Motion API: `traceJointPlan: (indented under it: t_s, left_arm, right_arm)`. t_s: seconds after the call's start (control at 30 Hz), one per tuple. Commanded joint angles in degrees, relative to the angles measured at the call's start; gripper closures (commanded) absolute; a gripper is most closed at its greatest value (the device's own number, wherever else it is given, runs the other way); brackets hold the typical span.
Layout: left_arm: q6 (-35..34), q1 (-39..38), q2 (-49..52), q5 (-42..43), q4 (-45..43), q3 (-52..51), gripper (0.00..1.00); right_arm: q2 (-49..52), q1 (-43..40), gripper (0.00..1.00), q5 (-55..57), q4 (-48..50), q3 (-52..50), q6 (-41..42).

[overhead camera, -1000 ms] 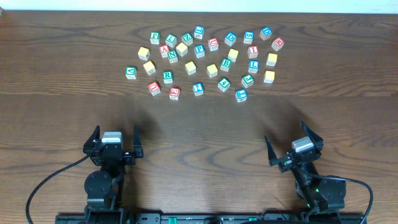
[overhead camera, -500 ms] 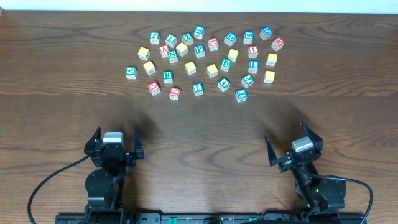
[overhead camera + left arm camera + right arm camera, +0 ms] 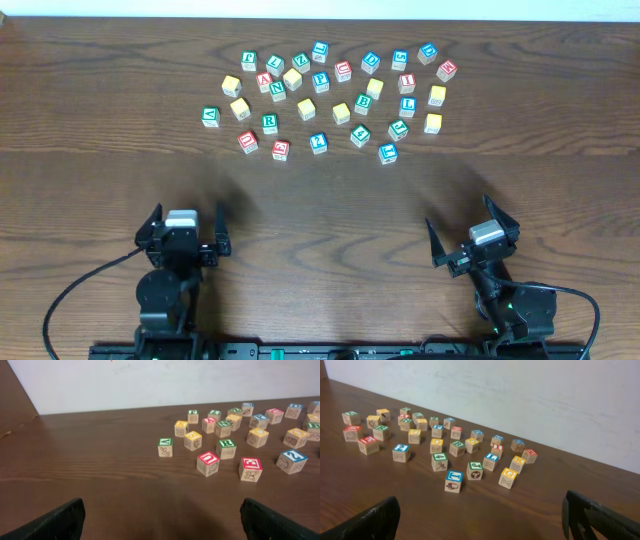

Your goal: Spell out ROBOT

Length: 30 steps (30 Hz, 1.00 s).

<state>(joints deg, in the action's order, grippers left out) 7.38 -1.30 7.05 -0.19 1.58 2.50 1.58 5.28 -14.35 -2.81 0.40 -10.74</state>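
Left gripper is just starting to move and right gripper (image 3: 466, 228) is waiting, both wide open and empty at lower frame, leaving green R cube (image 3: 270, 123) and green B cube (image 3: 362, 102) lying unsorted among scattered alphabet cubes (image 3: 318, 82) at upper centre, spelling apparently not yet begun.

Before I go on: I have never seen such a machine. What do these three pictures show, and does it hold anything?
Two robot arms stand at a wooden table. One picture looks straight down; the other two come from a camera on each wrist, so the dark shapes in their lower corners are that arm's fingers. Many letter blocks lie scattered on the far side, among them a green R. The left gripper and right gripper are open, empty, far from the blocks.
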Motion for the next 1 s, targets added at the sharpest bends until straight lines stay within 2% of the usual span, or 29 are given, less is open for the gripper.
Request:
traceJointPlan:
  t_s: [0.0,0.17,0.3,0.43,0.67,0.8,0.87,0.97]
  left_arm:
    - [-0.6,-0.2,6.3,-0.5,0.5,7.5,0.02]
    - [-0.6,-0.2,22.8,-0.2,5.9,20.4,0.02]
    - [-1.0,-0.2,38.1,1.6,14.1,34.7,0.02]
    - [-1.7,-0.2,56.7,2.4,27.6,54.9,0.02]
    - [-3.7,-2.3,81.4,2.8,46.1,84.5,0.03]
    - [-6.2,-4.8,98.6,4.3,61.0,104.4,0.02]
    - [-6.1,-6.9,104.3,6.4,61.7,107.8,0.02]
    - [-6.2,-7.5,106.2,6.6,60.9,107.8,0.02]
  right_arm:
    - [-0.5,0.4,0.01,-0.2,-0.2,-0.1,0.9]
    - [-0.5,0.4,0.01,-0.2,-0.2,-0.1,0.9]
    - [-0.5,0.4,0.01,-0.2,-0.2,-0.1,0.9]
    - [-0.5,0.4,0.01,-0.2,-0.2,-0.1,0.9]
    - [-0.5,0.4,0.01,-0.2,-0.2,-0.1,0.9]
    - [-0.5,0.4,0.01,-0.2,-0.2,-0.1,0.9]
    - [-0.5,0.4,0.01,-0.2,-0.2,-0.1,0.9]
    - [-0.5,0.4,0.01,-0.2,-0.2,-0.1,0.9]
